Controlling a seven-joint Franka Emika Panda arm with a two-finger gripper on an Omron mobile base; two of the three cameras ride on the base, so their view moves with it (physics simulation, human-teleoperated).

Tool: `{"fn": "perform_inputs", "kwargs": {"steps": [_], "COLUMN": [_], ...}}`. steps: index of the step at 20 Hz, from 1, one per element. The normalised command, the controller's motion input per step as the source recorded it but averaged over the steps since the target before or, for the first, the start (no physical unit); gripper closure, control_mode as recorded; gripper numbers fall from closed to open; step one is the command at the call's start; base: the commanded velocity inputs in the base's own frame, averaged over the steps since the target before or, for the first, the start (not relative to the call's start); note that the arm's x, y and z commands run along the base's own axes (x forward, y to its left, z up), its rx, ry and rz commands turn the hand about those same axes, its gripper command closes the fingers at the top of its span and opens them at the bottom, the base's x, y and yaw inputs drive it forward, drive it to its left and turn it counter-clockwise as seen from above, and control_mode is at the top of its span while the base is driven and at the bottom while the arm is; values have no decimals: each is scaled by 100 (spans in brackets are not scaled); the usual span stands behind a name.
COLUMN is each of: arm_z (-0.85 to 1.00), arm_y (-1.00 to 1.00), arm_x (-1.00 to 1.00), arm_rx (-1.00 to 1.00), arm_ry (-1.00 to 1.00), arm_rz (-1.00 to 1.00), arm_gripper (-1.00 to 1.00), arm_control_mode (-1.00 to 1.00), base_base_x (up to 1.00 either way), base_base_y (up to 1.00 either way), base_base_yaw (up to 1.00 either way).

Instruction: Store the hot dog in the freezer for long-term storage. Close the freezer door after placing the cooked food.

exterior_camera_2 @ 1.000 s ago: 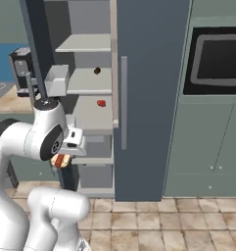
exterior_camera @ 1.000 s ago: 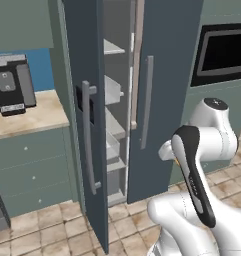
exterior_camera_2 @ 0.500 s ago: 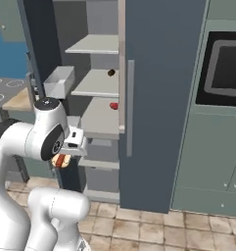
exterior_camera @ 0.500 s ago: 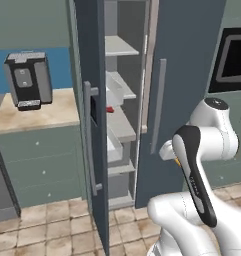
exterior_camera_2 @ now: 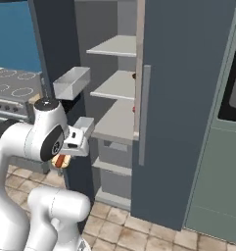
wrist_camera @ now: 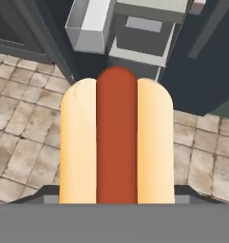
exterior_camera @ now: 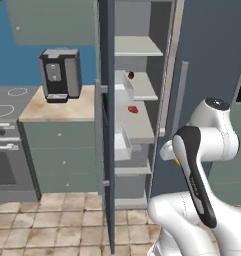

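Observation:
The hot dog (wrist_camera: 117, 142), a red sausage in a tan bun, stands large in the middle of the hand view, and my gripper (exterior_camera_2: 61, 160) is shut on it, low in front of my body. In the right base view the hot dog (exterior_camera_2: 60, 161) peeks out under the white hand. The freezer (exterior_camera: 137, 100) stands ahead with pale grey shelves showing. Its freezer door (exterior_camera: 106, 130) is swung open, edge-on in the left base view, and carries a white bin (exterior_camera_2: 73, 81). The other door (exterior_camera_2: 188, 98) is shut, with a grey bar handle (exterior_camera_2: 145, 112).
A black coffee machine (exterior_camera: 60, 75) stands on the tan counter (exterior_camera: 57, 110) left of the freezer, with a stove (exterior_camera: 4, 95) further left. A small red item (exterior_camera: 133, 108) and a dark one (exterior_camera: 131, 75) lie on the shelves. Tiled floor (wrist_camera: 25, 123) lies below the hand.
The whole picture has shifted: the base has driven right while turning left and the open freezer now stands nearer and more central. My arm keeps its pose, still holding the hot dog.

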Motion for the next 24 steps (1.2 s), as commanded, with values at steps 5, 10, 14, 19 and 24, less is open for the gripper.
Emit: {"fn": "perform_inputs", "kwargs": {"steps": [5, 10, 14, 19, 24], "arm_z": [0, 0, 0, 0, 0], "arm_y": [0, 0, 0, 0, 0], "arm_x": [0, 0, 0, 0, 0], "arm_rx": [0, 0, 0, 0, 0], "arm_ry": [0, 0, 0, 0, 0], "arm_rz": [0, 0, 0, 0, 0], "arm_gripper": [100, 100, 100, 100, 100], "arm_control_mode": [100, 100, 100, 100, 100], "base_base_x": [23, 1, 0, 28, 70], "base_base_y": [-34, -72, -79, -12, 0], "base_base_yaw": [37, 24, 6, -2, 1]}}
